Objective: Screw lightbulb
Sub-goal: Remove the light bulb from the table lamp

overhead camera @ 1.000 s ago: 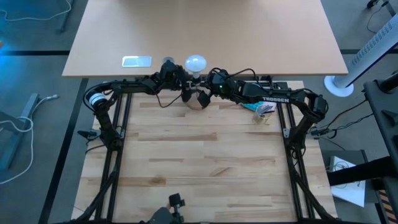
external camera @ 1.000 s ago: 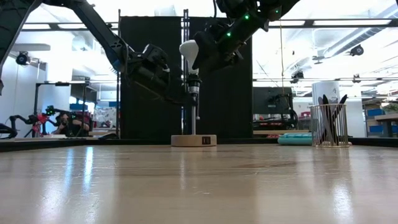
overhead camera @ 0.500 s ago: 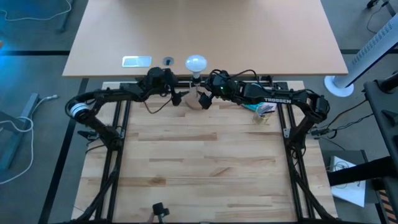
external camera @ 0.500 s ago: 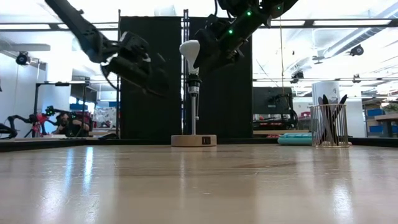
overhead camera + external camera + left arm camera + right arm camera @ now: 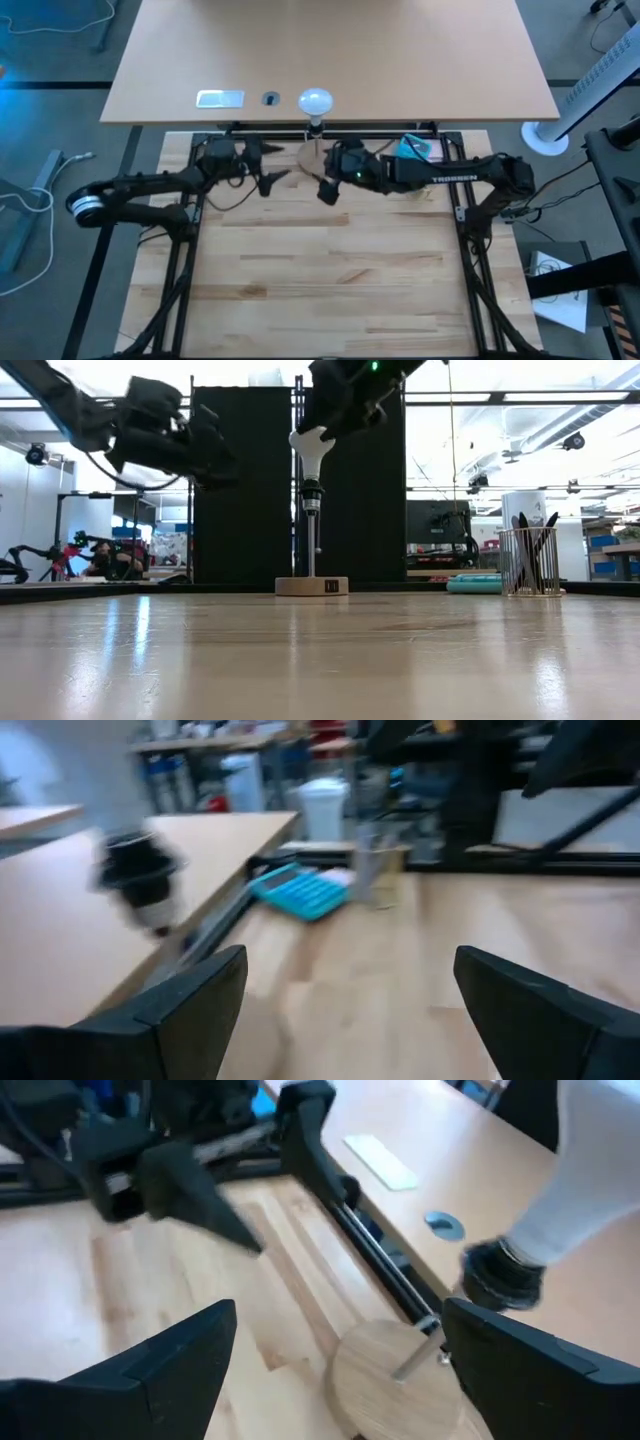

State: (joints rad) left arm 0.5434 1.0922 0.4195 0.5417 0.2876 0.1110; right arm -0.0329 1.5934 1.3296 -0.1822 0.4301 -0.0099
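both pincers now drawn back from the lightbulb (image 5: 310, 442) — left pincer (image 5: 268, 168) and right pincer (image 5: 326, 183) spread, holding nothing — bulb stands seated in its socket (image 5: 311, 493), screwing likely finished.

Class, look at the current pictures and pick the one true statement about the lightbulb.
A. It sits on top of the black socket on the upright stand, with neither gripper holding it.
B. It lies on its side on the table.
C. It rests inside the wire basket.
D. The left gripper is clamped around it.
A: the lightbulb sits atop the black socket, while the left gripper and right gripper are both open and apart from it.
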